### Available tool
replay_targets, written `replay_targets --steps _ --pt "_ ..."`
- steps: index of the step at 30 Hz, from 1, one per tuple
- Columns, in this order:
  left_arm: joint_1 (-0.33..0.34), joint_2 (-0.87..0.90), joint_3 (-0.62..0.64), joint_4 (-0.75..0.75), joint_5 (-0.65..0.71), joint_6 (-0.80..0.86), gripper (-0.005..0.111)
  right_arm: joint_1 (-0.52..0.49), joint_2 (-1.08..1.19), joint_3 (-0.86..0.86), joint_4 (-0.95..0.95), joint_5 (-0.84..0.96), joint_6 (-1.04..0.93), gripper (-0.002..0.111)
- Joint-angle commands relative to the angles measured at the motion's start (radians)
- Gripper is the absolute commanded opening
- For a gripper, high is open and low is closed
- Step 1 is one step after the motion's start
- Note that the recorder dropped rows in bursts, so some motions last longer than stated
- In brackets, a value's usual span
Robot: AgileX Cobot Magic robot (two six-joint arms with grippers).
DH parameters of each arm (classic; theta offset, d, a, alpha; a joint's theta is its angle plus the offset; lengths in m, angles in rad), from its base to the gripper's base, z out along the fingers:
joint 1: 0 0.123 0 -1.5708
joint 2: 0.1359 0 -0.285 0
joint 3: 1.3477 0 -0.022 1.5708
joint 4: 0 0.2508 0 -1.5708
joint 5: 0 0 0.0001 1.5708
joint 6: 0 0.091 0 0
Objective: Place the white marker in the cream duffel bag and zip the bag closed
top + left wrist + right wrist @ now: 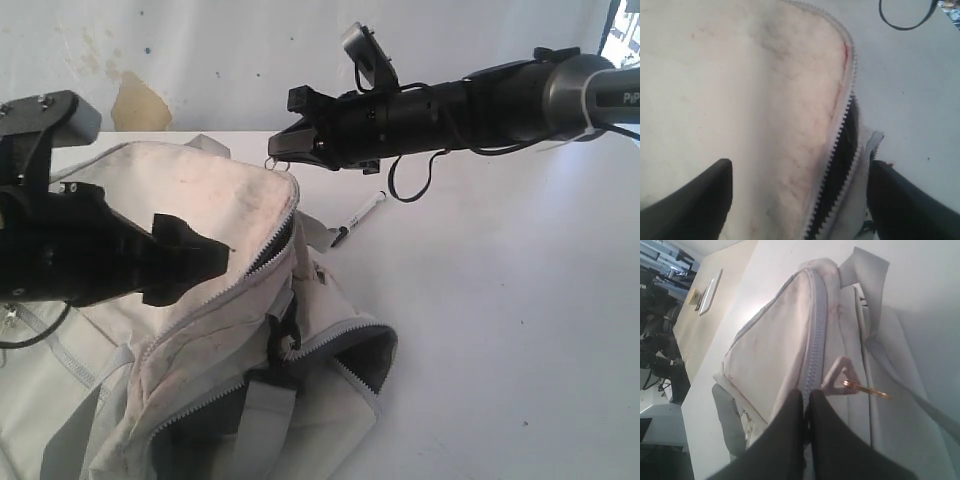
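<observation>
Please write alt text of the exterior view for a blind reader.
A cream duffel bag lies partly unzipped on a white table. The right gripper pinches its top corner at the zipper; the open left gripper hovers over it. A white marker lies nearby.

Background stuff only: I'm working over a plain white table (pixel 500 330) with a few tiny dark specks on it. Behind it is a scuffed whitish wall (pixel 250 50) with a tan, bare-looking patch (pixel 140 105) and some small blue dots. A bit of window (pixel 622 35) shows in the exterior view's top right corner. Past the table edge I can see dark office chairs (pixel 657 355) and a white panel (pixel 710 290) against a beige surface.
</observation>
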Motion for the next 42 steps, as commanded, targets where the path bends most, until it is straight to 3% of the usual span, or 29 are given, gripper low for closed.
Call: replay_targets --steps 1,6,12,17,27,30,34,35,42 --pt "-0.004 0.089 -0.056 -0.059 -0.028 0.005 0.083 0.013 -0.01 -0.007 -0.017 0.011 0.004 0.0" --pt "-0.004 0.175 -0.214 -0.066 0.007 0.052 0.083 0.013 -0.01 -0.007 -0.046 0.001 0.004 0.0" --pt "-0.004 0.331 -0.344 -0.066 0.162 0.096 0.083 0.013 -0.01 -0.007 -0.065 0.001 0.004 0.0" --pt "-0.004 0.374 -0.379 -0.07 0.215 0.111 0.083 0.011 -0.01 -0.007 -0.09 -0.009 0.004 0.0" --pt "-0.027 0.435 -0.379 -0.098 0.148 0.111 0.081 0.011 -0.01 -0.007 -0.09 -0.027 0.004 0.0" --pt "-0.04 0.459 -0.379 -0.098 0.134 0.111 0.063 0.011 -0.01 -0.007 -0.09 -0.012 0.004 0.0" --pt "-0.04 0.451 -0.379 -0.093 0.172 0.111 0.009 0.011 -0.01 -0.007 -0.093 -0.014 0.004 0.0" --pt "-0.04 0.441 -0.379 -0.082 0.186 0.122 0.001 0.011 -0.01 -0.007 -0.093 -0.023 0.004 0.0" --pt "-0.04 0.379 -0.379 -0.037 0.323 0.134 0.0 0.011 -0.001 -0.027 -0.091 -0.124 0.004 0.0"
